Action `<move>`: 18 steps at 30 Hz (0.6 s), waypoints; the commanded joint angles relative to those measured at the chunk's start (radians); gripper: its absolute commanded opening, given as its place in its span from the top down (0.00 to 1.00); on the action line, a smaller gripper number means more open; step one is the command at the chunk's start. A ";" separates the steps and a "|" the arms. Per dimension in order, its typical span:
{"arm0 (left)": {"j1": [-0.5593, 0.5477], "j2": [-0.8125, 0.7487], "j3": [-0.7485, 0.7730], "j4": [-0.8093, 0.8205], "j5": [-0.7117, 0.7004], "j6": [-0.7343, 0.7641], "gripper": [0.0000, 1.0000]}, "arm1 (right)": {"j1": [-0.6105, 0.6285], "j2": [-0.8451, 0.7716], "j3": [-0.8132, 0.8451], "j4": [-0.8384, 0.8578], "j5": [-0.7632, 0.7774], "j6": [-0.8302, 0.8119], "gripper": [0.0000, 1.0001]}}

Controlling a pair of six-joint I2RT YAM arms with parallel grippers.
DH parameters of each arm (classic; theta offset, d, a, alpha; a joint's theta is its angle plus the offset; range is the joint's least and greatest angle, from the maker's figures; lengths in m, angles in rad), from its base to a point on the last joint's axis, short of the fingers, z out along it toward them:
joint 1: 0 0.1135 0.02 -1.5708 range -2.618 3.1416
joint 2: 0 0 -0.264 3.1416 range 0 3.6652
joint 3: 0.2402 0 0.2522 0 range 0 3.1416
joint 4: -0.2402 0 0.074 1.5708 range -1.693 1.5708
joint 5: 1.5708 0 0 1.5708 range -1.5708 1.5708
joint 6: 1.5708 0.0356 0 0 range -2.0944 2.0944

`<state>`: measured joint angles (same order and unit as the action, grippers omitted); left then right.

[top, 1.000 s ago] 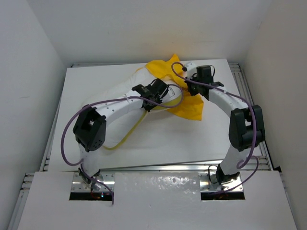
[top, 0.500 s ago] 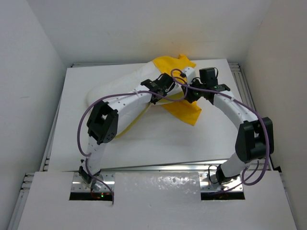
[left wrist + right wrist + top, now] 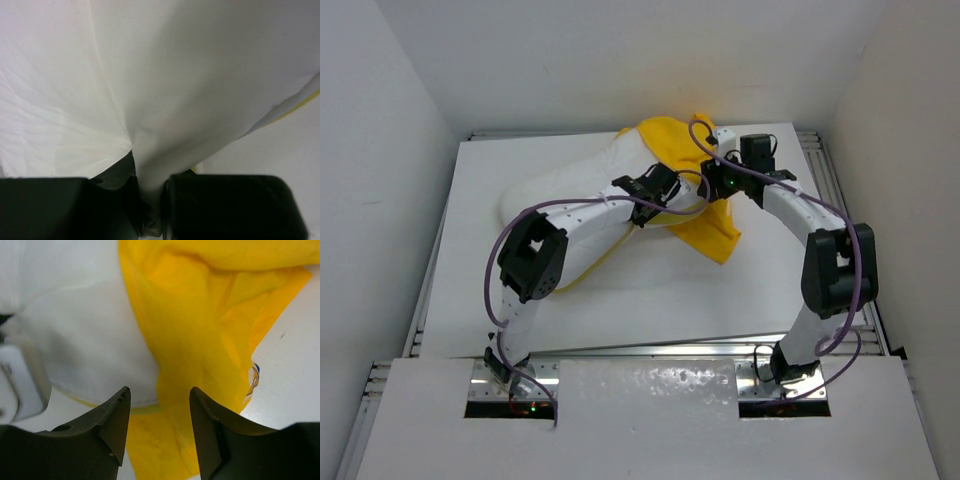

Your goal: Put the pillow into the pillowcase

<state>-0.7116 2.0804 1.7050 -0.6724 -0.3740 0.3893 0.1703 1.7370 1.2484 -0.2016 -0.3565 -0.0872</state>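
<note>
The pillow is plain white cloth, matt and smooth with soft creases and a thin yellow piping along one edge. The pillowcase is thin bright yellow fabric, wrinkled and without shine. The table is a flat matt white board framed by pale metal rails, with shiny metal plates under the bases. The arms have smooth white plastic shells, with matt black plastic at the joints and on the fingers of the right gripper, and carry purple rubbery cables.

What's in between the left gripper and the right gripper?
Yellow pillowcase fabric, bunched against the white pillow's end. The top view shows it between the left gripper, shut on the pillow, and the open right gripper.
</note>
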 commanded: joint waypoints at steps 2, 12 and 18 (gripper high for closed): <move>0.009 -0.059 -0.013 0.048 0.023 -0.038 1.00 | -0.023 0.021 0.054 0.197 -0.032 0.159 0.50; 0.009 -0.040 0.002 0.050 0.040 -0.044 1.00 | -0.023 0.191 0.121 0.266 -0.090 0.222 0.44; 0.009 -0.033 0.022 0.051 0.023 -0.056 1.00 | -0.023 0.233 0.164 0.150 -0.179 0.187 0.98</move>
<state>-0.7116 2.0804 1.6909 -0.6563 -0.3550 0.3756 0.1471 1.9965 1.3762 -0.0101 -0.4793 0.1131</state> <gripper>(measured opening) 0.099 0.090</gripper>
